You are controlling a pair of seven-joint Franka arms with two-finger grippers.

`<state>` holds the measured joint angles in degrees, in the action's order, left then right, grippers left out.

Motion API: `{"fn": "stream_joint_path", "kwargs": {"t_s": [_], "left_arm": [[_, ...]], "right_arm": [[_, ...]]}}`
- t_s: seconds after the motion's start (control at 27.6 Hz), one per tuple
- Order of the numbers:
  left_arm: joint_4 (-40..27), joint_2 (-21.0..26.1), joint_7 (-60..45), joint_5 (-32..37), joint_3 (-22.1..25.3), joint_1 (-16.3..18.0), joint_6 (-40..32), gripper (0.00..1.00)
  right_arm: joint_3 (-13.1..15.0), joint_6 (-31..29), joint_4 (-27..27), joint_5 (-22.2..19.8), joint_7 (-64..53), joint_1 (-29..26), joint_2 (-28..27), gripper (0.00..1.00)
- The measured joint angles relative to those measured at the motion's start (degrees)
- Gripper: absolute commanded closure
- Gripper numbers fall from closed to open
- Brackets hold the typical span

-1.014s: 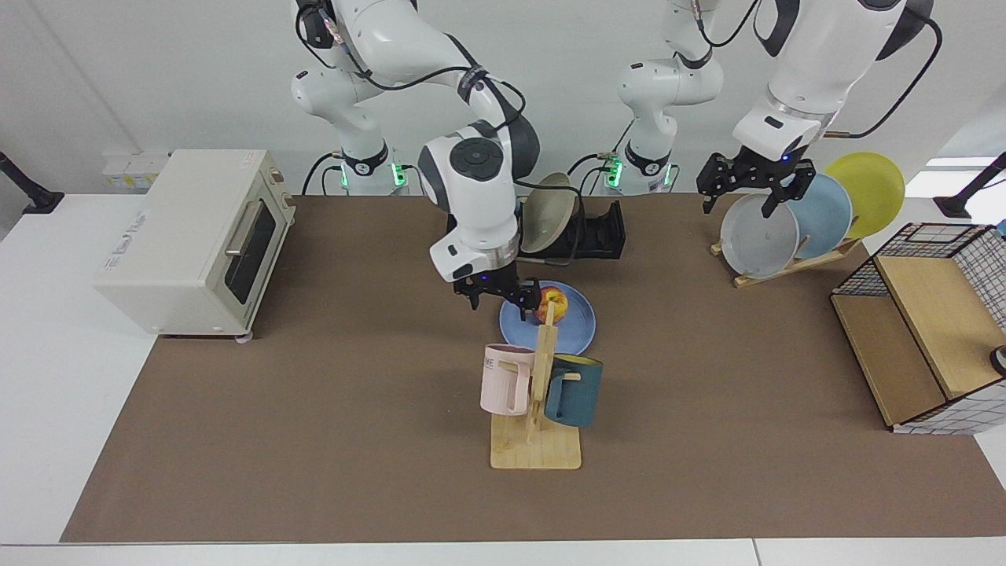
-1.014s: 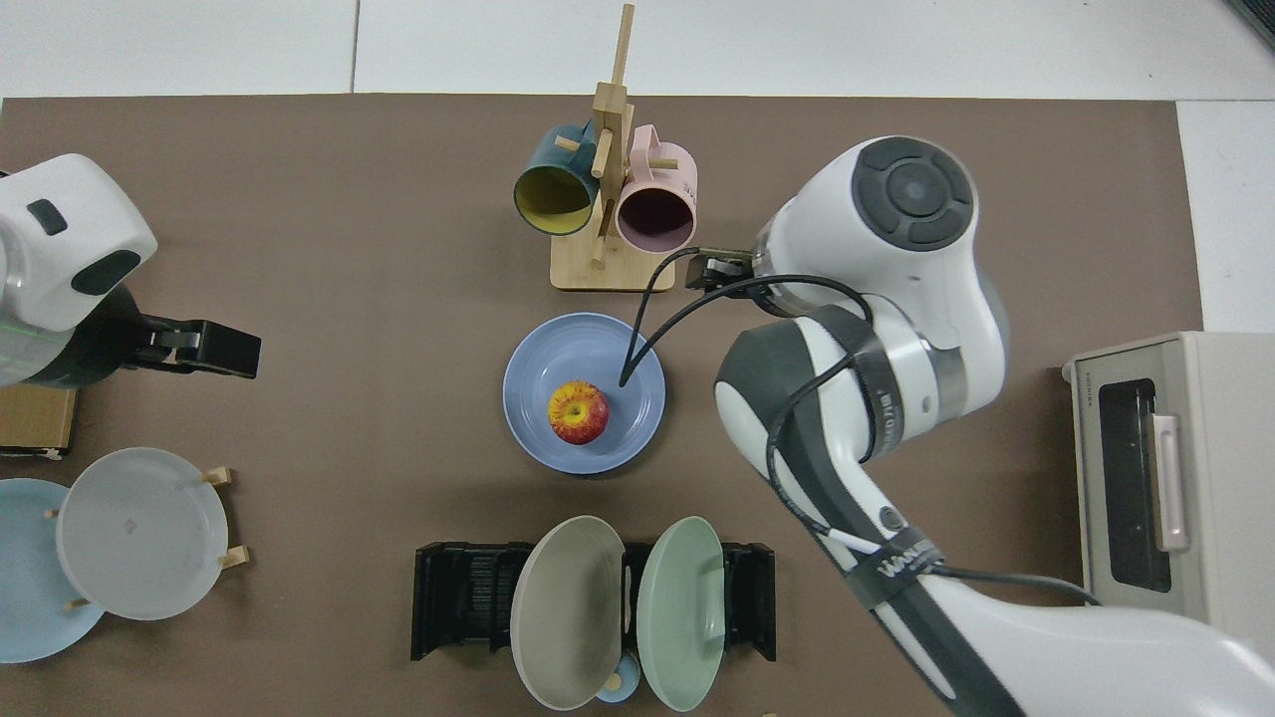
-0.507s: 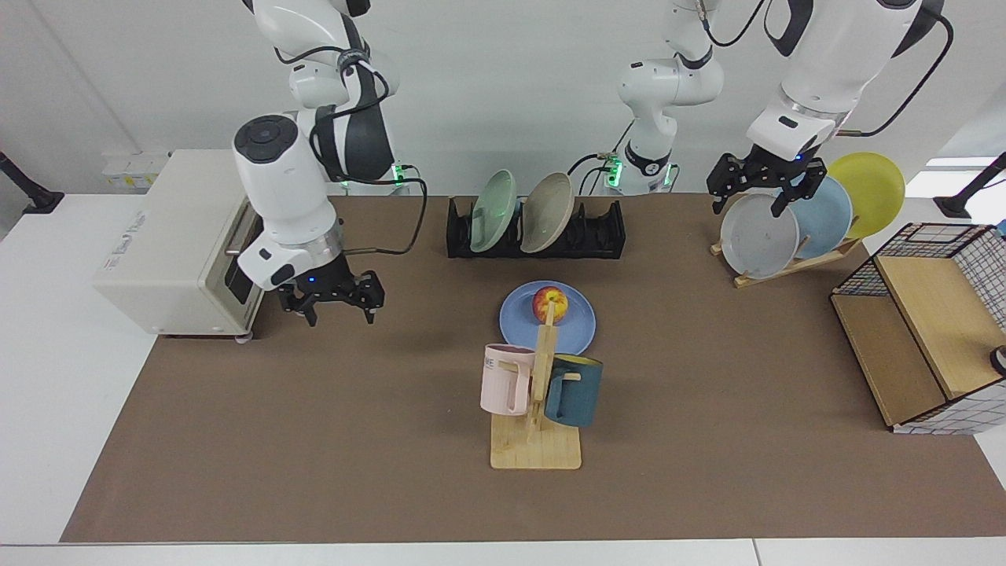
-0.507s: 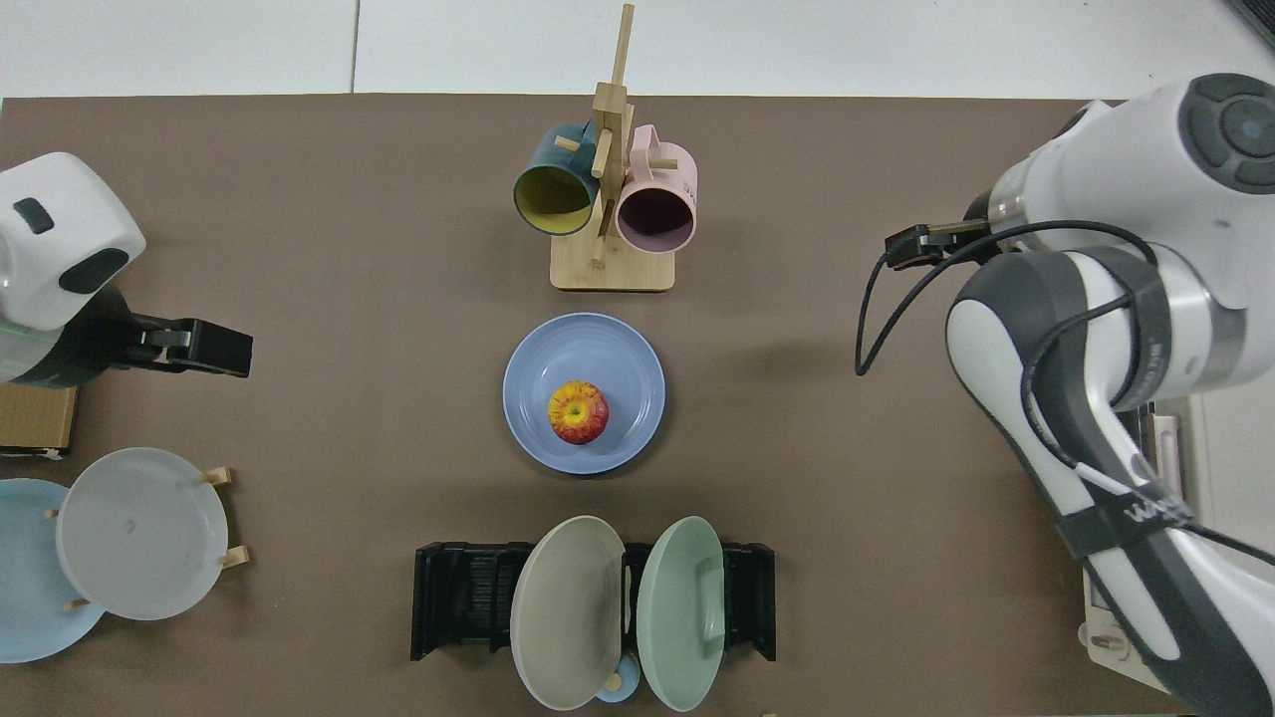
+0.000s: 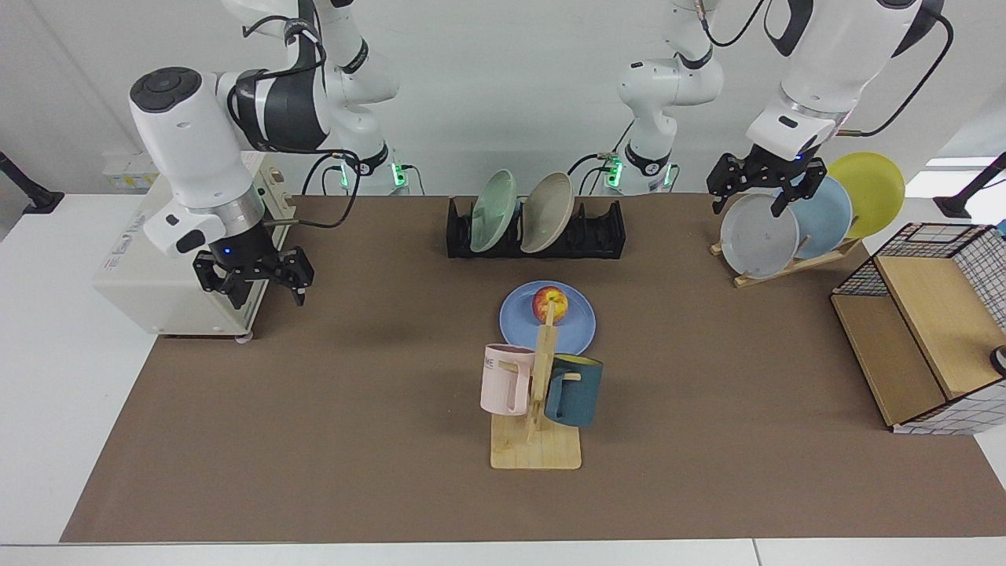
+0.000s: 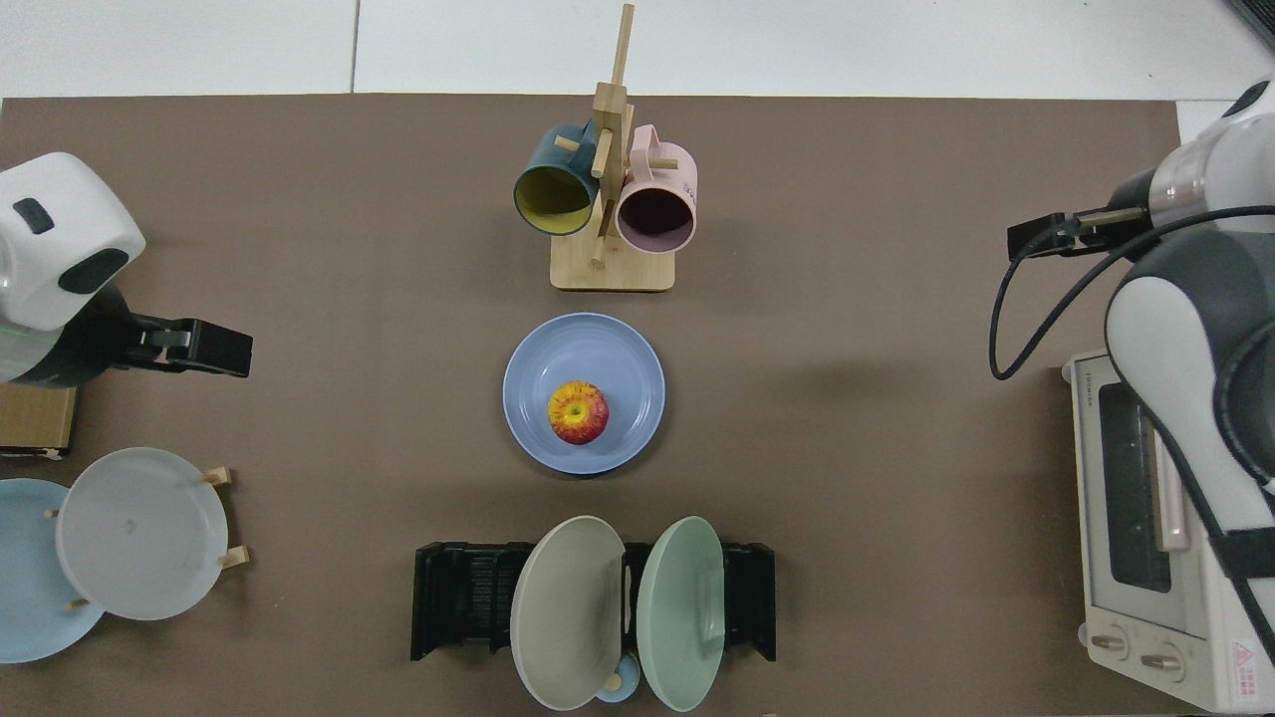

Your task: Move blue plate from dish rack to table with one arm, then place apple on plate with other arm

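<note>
A red-and-yellow apple (image 6: 578, 411) is sitting near the middle of the blue plate (image 6: 584, 344), which is lying flat on the brown mat of the tabletop (image 5: 314, 440), between the black dish rack (image 5: 601, 229) and a wooden mug stand (image 5: 536, 448). The apple is looking firm, smooth and rounded, so it is likely to roll or slip unless pinched across its widest part; the plate is looking stiff, shallow and probably breakable, with its thin rim the only place offering a hold. Two other plates, one green (image 5: 493, 211) and one beige (image 5: 548, 212), are standing in the rack. The right gripper (image 5: 253, 274) is hanging in front of a toaster oven (image 5: 145, 271), well apart from the plate, its jaws apart and carrying nothing. The left gripper (image 5: 761, 185) is hanging over a grey plate (image 5: 757, 237) on a wooden stand, jaws likewise apart and empty. Both steps are appearing finished.
</note>
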<state>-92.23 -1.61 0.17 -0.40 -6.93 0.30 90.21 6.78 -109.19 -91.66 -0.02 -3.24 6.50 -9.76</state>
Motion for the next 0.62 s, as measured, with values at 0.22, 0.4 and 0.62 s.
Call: {"fn": "stream_joint_path", "kwargs": {"t_s": [0.22, 0.4, 0.62], "left_arm": [[0.0, 0.0, 0.0, 0.0, 0.0, 0.0, 0.0, 0.0], [0.0, 0.0, 0.0, 0.0, 0.0, 0.0, 0.0, 0.0], [0.0, -0.1, 0.0, 0.0, 0.0, 0.0, 0.0, 0.0]], "right_arm": [[0.0, 6.6, 2.8, -0.3, -0.3, -0.5, 1.0, 0.0], [0.0, 7.6, 3.5, -0.2, -3.3, -1.1, 1.0, 0.0], [-0.2, 7.6, 3.8, -0.2, -4.1, -1.6, 1.1, 0.0]]}}
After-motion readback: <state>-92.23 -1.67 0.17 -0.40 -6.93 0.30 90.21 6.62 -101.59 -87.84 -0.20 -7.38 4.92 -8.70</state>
